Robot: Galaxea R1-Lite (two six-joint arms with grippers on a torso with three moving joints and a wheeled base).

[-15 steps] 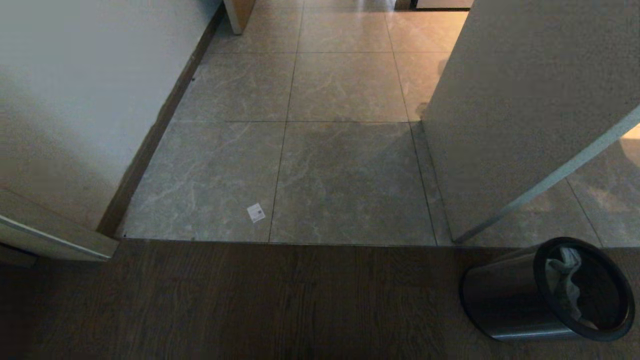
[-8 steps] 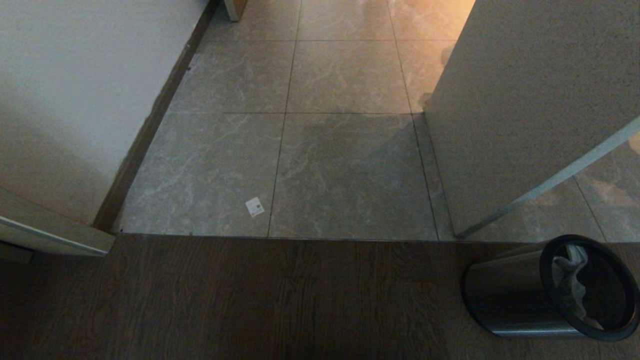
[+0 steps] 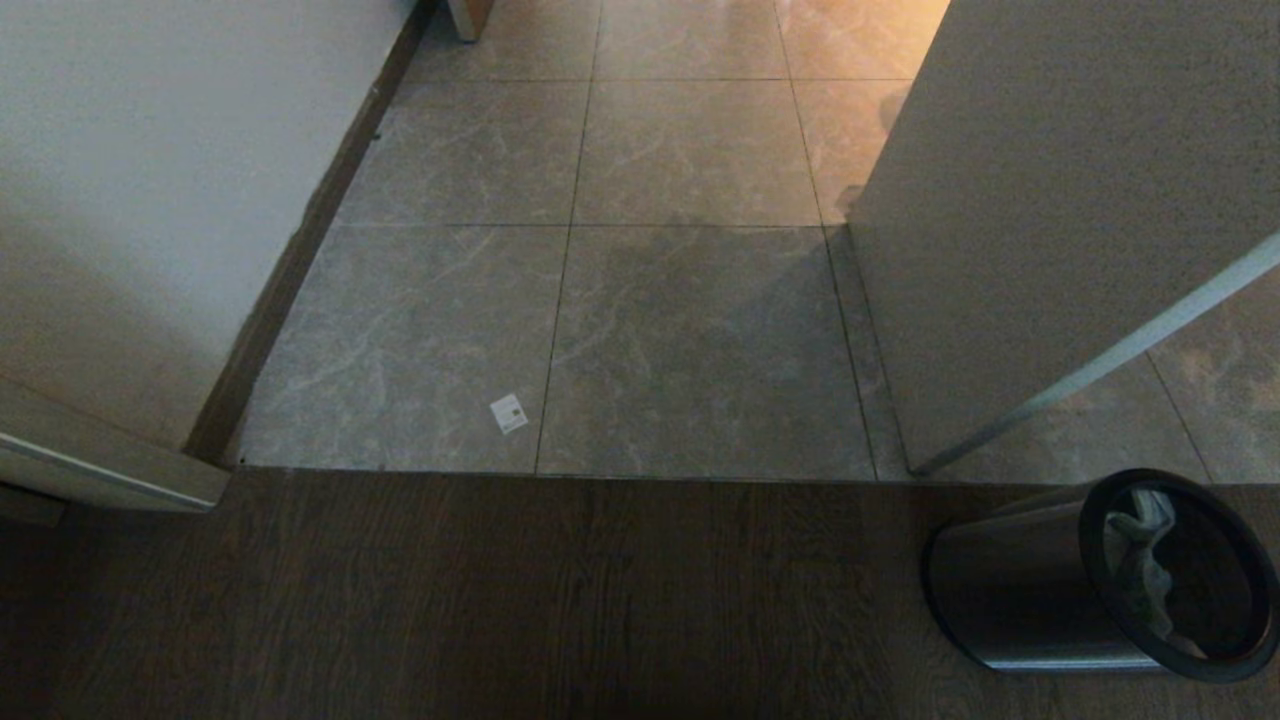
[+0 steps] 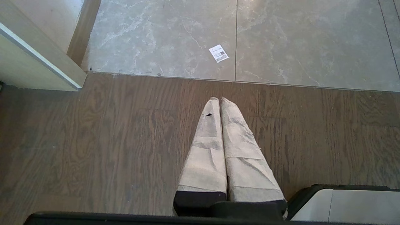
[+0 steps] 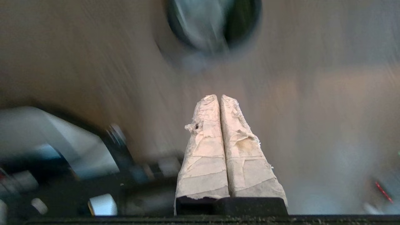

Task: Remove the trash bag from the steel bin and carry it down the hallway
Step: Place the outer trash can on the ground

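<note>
Head view: steel bin [image 3: 1040,590] w/ trash bag [image 3: 1140,570] lower right, no arms. Wrist views: left gripper [image 4: 220,100] and right gripper [image 5: 218,97] jaws together; blurred bin, probably. Wood floor [image 3: 500,600], hallway [image 3: 690,300] tiles.

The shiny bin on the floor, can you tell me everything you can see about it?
The steel bin is a small round can of brushed metal with a black rim and a black ring at its base. It stands upright on the dark wood floor, near the edge of the grey tiles and close to a white wall corner. Its inside is dark. A crinkled white trash bag sits inside, bunched against one side. No gripper touches it.
</note>
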